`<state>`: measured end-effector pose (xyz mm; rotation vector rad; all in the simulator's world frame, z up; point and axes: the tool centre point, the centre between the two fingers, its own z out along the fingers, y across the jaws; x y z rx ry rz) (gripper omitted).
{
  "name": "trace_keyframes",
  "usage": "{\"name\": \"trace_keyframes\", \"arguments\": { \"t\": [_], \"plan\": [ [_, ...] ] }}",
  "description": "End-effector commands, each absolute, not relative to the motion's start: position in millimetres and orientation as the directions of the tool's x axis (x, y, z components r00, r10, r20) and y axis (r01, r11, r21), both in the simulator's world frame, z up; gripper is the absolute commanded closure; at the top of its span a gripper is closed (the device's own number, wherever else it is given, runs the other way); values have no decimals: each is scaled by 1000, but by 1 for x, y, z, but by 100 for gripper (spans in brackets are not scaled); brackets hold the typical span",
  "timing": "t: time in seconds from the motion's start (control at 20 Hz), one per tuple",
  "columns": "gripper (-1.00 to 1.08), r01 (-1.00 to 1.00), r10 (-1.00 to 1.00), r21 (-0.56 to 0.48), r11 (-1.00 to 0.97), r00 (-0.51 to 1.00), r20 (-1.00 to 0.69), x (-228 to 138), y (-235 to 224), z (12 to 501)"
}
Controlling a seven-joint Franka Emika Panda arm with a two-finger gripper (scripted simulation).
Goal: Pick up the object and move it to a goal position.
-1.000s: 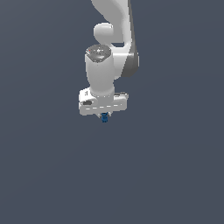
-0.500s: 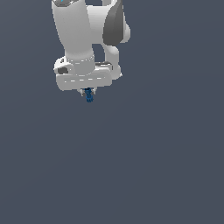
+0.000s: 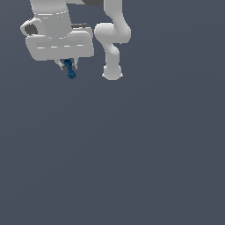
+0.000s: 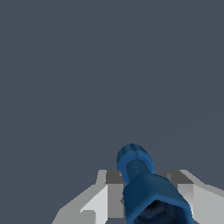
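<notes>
A small dark blue object (image 4: 142, 183) sits clamped between the white gripper's (image 3: 68, 66) fingers, knobby end pointing outward, lifted clear of the plain grey floor (image 3: 145, 158). This looks like the carrying step; next comes steady travel to the unseen goal.

Small dark blue object (image 3: 70, 70) (image 4: 144, 183), knobby end down, hangs pinched
</notes>
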<state>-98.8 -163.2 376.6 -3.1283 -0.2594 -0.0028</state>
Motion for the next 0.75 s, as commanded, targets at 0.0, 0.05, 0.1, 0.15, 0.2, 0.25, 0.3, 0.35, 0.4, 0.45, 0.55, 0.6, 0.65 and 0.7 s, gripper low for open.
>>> {"name": "trace_keyframes", "arguments": {
  "t": [0.0,0.05,0.1,0.15,0.2,0.25,0.3,0.35,0.4,0.45,0.55,0.6,0.65,0.7],
  "plan": [
    [108,165,165,-2,-986,986,1,-107,-177,397],
    [108,165,165,-2,-986,986,1,-110,-181,404],
    [108,165,165,-2,-986,986,1,-112,-186,411],
    [108,165,165,-2,-986,986,1,-114,-190,417],
    [108,165,165,-2,-986,986,1,-116,-193,422],
    [108,165,165,-1,-986,986,0,-118,-196,427],
    [108,165,165,-1,-986,986,0,-119,-199,431],
    [108,165,165,-1,-986,986,0,-121,-202,435],
    [108,165,165,0,-986,986,0,-121,-204,438],
    [108,165,165,0,-986,986,0,-122,-206,441],
    [108,165,165,0,-986,986,0,-123,-209,445],
    [108,165,165,0,-986,986,0,-124,-210,446],
    [108,165,165,0,-986,986,0,-124,-210,447],
    [108,165,165,0,-986,986,0,-124,-211,447]
  ]
}}
